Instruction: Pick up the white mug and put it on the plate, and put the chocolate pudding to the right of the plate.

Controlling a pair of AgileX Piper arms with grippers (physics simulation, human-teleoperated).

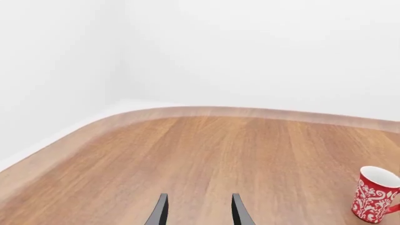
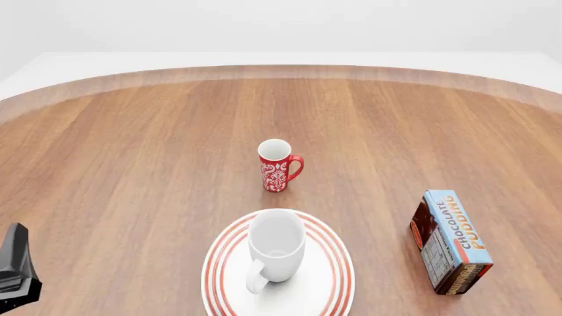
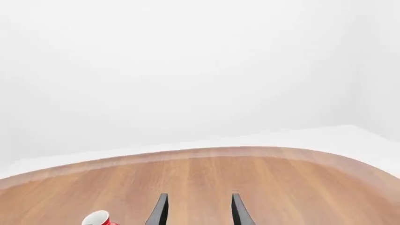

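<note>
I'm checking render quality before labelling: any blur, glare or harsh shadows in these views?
Front view: sharp and evenly lit; the white mug on the plate and the chocolate pudding cast only faint soft shadows; table edge bows. Left wrist view: red mug crisp, no glare. Right wrist view: mostly blank white wall, tool tips sharp.

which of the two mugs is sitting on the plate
The white mug, plain with its handle toward the camera, stands on the red-ringed plate. The red patterned mug stands on bare table farther back.
</note>
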